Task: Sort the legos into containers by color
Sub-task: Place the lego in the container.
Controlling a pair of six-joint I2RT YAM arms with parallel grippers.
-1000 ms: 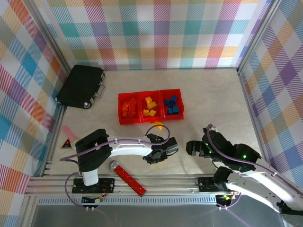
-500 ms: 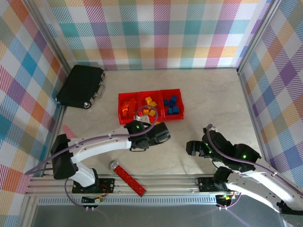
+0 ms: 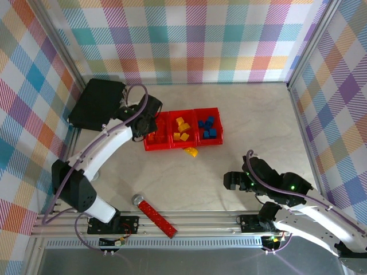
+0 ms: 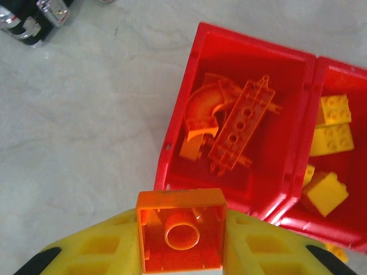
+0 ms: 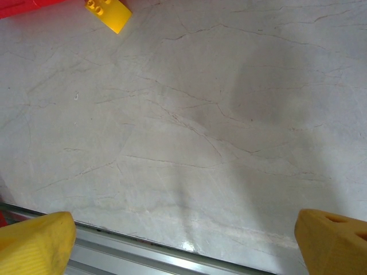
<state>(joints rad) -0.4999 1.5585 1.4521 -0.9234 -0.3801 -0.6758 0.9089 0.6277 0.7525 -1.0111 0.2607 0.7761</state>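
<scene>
Containers [image 3: 166, 146], three red bins joined in a row, are sitting near the middle of your tabletop [image 3: 258, 126]. At ten o'clock from them a black case [image 3: 94, 106] is lying close to the wall. Your left arm [image 3: 103, 143] is reaching from the near edge to the nine o'clock end of the row, and your left claw [image 3: 144, 119] is hanging at the outer edge of the end bin [image 4: 183, 97]. It is pinching an orange brick [image 4: 180, 229], whose hollow underside is facing the wrist camera. Your right claw [image 3: 232, 180] is hovering over bare tabletop at four o'clock from the bins, its fingers [image 5: 34, 240] spreading wide with nothing between them. At seven o'clock a red bar [image 3: 155, 212] with a silver round end is lying near the rail. Legos [image 3: 182, 129] are lying in the bins by colour: orange pieces [image 4: 229, 126] at nine o'clock, yellow in the middle, blue ones [image 3: 207, 127] at three o'clock. One yellow brick [image 3: 191, 152] is lying loose on the tabletop, just beside the middle bin at six o'clock.
</scene>
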